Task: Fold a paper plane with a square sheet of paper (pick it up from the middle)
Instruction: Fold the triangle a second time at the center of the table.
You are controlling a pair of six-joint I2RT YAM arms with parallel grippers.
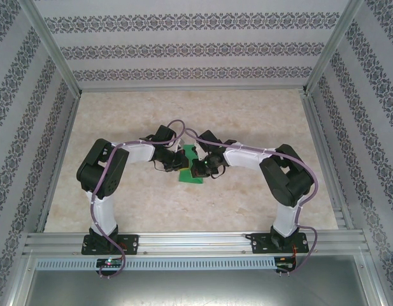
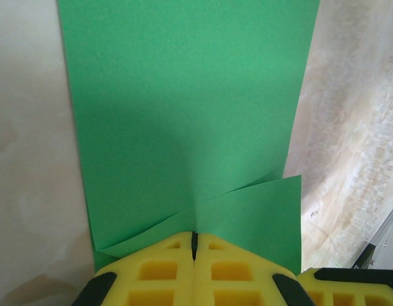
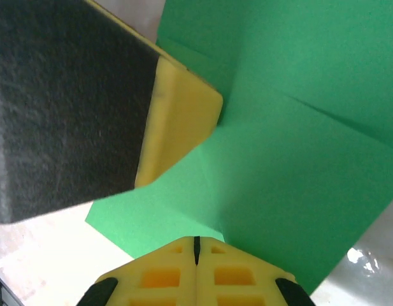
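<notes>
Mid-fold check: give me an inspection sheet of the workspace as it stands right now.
Surface: pale marbled table.
Job's things: green paper lying flat mid-table, folded into a long narrow rectangle, with a loose layer askew across its near part.
Clutter: nothing seen.
Grippers: left gripper shut, tip at the loose layer; right gripper shut, tip on the paper close beside the left one.
Cables: purple cables run along both arms.
Surroundings: patterned walls on three sides, aluminium frame at the near edge.
</notes>
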